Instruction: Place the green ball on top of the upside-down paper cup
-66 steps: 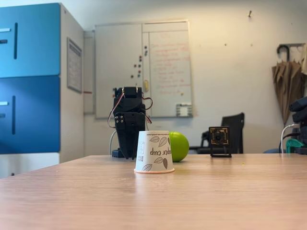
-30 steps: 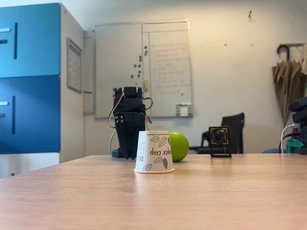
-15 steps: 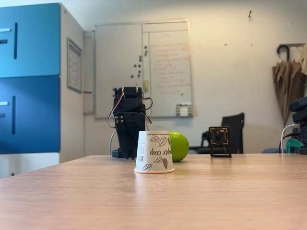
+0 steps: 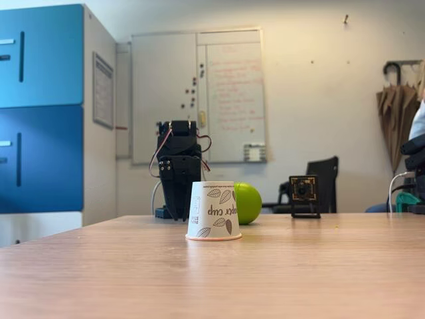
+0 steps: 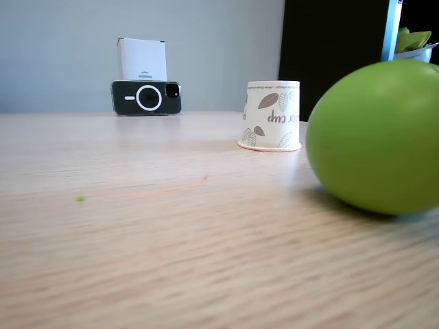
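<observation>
Green ball (image 4: 248, 203) is one smooth, matte, lime-coloured sphere with no mark on it, and it rests on the wooden table (image 4: 212, 272), not on the cup. In a fixed view it sits behind the paper cup (image 4: 213, 211) and a little to the right of it, partly hidden by the cup's wall; whether the two touch I cannot tell from there. In the other fixed view the ball (image 5: 374, 137) is very near to the lens and the cup (image 5: 270, 115) stands well apart from it, farther back and to the left.

One cup only: white paper, tapered, upside-down with its rolled rim flat on the table, printed with brown leaves and inverted "paper cup" letters.

One black arm stands behind the cup, to its left, with red and white wires on it. Its gripper (image 4: 179, 211) points down toward the table, and the fingers are together.

The table has a pale wood grain. Right of the cup stands one small black camera (image 4: 304, 195) on a stand. Beyond the cup, one dark phone (image 5: 146, 96) leans against a white box (image 5: 142, 59).
</observation>
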Controlling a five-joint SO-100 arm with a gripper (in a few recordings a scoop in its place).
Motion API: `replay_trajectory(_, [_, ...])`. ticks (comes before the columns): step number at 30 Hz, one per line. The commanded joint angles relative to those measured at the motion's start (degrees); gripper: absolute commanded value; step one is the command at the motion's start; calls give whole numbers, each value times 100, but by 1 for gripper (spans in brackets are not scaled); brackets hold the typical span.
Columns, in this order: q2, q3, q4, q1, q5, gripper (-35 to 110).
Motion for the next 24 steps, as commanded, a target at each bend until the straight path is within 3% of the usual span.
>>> replay_trajectory(1, [18, 9, 44, 44, -26, 0])
replay_trajectory(20, [-9, 9, 26, 378, -9, 0])
replay_trajectory(24, [-202, 9, -62, -9, -44, 0])
